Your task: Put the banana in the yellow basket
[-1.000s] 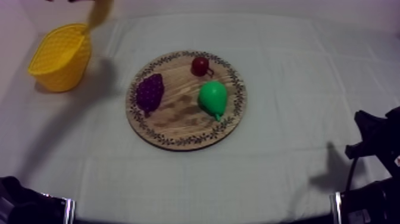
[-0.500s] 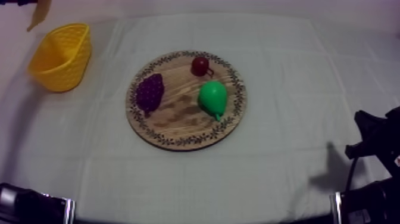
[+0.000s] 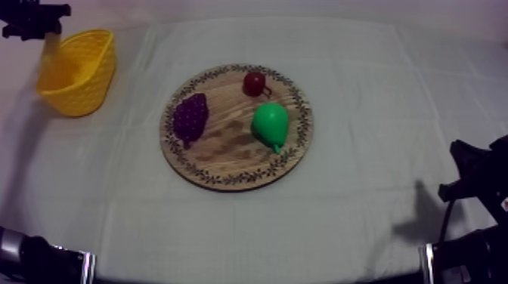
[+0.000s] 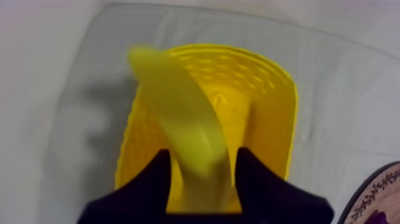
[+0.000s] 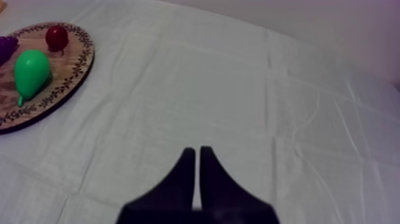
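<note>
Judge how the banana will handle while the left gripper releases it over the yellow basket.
Probably stiff: the banana juts well past the left gripper without sagging. Its smooth, curved skin was gripped toward one end, so it may pivot or slip. Being curved, it could rock or tip against the yellow basket wall on landing.

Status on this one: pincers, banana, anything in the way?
Left pincer releasing banana over yellow basket. Right pincer shut, empty. Nothing in the way.
</note>
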`<action>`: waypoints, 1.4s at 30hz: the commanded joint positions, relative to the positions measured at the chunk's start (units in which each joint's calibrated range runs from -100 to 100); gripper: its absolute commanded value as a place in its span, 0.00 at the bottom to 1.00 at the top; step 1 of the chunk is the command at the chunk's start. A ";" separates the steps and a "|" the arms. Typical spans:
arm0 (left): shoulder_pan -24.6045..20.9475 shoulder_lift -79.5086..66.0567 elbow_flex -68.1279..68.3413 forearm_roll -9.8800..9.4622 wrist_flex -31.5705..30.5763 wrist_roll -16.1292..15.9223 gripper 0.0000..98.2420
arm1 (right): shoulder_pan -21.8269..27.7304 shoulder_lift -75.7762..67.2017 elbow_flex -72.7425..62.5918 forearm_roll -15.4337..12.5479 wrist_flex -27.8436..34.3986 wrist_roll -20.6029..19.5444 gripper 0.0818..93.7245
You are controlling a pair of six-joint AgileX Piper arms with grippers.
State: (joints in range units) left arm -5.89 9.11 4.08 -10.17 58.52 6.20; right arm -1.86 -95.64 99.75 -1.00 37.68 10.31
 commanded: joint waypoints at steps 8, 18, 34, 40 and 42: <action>-0.47 -7.47 3.65 1.32 -0.37 -1.94 0.71 | -0.03 -0.03 0.02 0.00 -0.02 0.01 0.00; -1.05 -39.45 17.65 4.67 -1.48 -6.04 0.41 | -0.05 -0.03 0.02 0.00 -0.02 0.01 0.00; 1.91 -85.40 50.79 11.26 0.02 -8.22 0.04 | -0.05 -0.03 0.02 0.00 -0.02 0.01 0.00; 3.63 -96.56 64.41 12.91 -4.20 -8.47 0.01 | -0.05 -0.03 0.02 0.00 -0.02 0.01 0.00; 4.19 -98.55 68.53 12.92 -6.00 -8.38 0.00 | -0.05 -0.03 0.02 0.00 -0.02 0.01 0.00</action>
State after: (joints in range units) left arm -1.95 -84.48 66.02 2.76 53.74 -2.23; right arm -1.89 -95.64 99.75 -1.00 37.56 10.31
